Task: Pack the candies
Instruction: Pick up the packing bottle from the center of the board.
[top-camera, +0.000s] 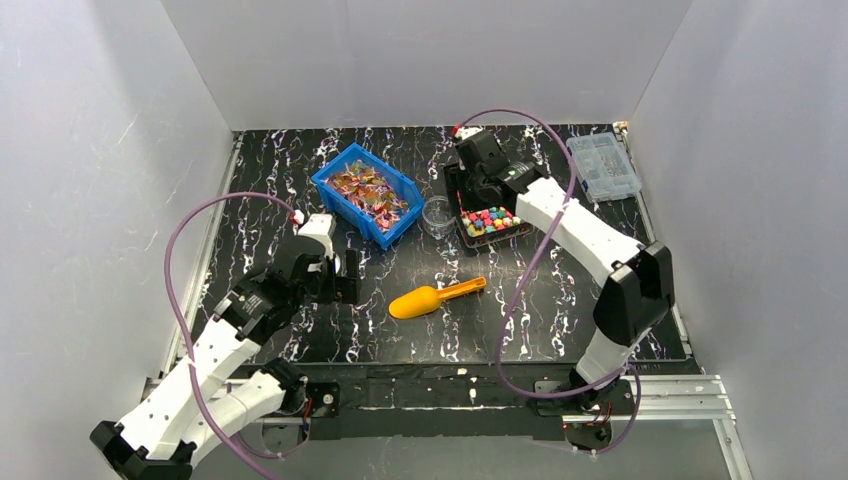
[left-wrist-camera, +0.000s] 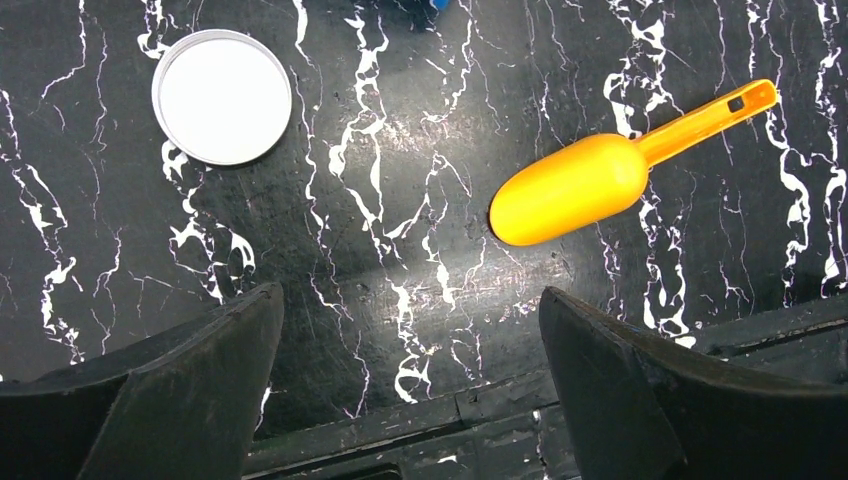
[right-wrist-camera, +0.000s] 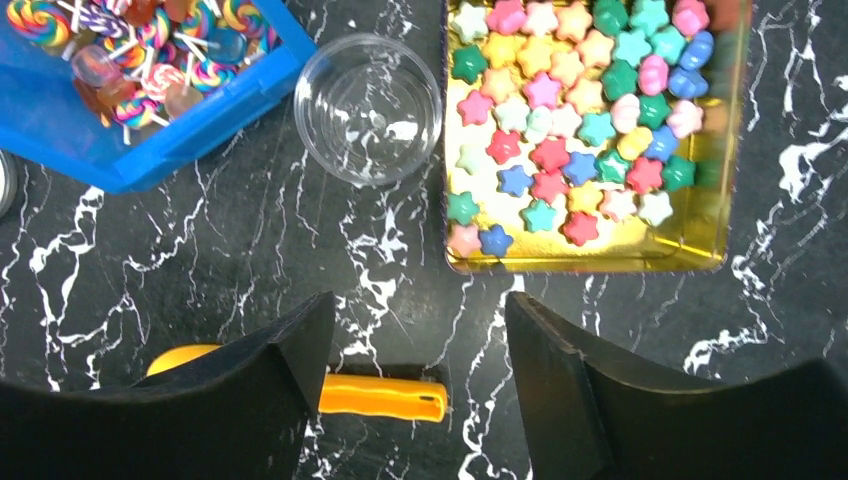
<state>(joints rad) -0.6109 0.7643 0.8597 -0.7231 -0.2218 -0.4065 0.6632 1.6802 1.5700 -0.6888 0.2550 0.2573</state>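
The candies (right-wrist-camera: 560, 110) are small star-like sweets in pink, yellow, green, blue and white, lying in a shallow gold tray (right-wrist-camera: 600, 262); in the top view they show as a bright patch (top-camera: 488, 220) at the back centre. My right gripper (right-wrist-camera: 420, 320) hangs open above the table just in front of the tray, with nothing between its fingers. My left gripper (left-wrist-camera: 412, 310) is wide open over bare table at the left (top-camera: 342, 277), also with nothing in it. An orange scoop (top-camera: 435, 297) lies flat between the arms, its handle (right-wrist-camera: 385, 397) showing below my right fingers.
An empty clear cup (right-wrist-camera: 370, 108) stands left of the tray. A blue bin (top-camera: 365, 195) of lollipops and wrapped sweets sits further left. A white round lid (left-wrist-camera: 222, 97) lies near my left gripper. A clear compartment box (top-camera: 603, 165) is at the back right.
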